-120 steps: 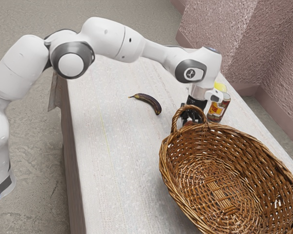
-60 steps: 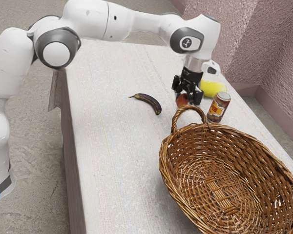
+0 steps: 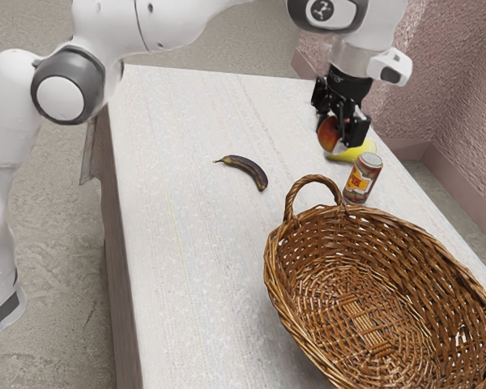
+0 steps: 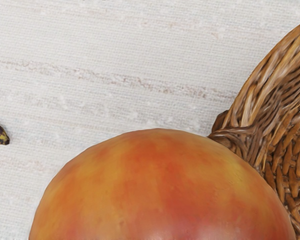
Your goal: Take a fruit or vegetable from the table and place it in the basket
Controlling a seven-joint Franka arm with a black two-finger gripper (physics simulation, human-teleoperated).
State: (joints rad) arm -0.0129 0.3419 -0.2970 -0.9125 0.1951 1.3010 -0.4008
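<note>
One red-orange fruit (image 3: 330,134), gripped in the pincer (image 3: 341,134), has risen higher above the table (image 3: 194,243).

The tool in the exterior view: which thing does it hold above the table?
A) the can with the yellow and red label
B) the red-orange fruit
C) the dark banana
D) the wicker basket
B: the red-orange fruit is gripped in the tool, raised off the table, while the dark banana and the labelled can rest on it.
</note>
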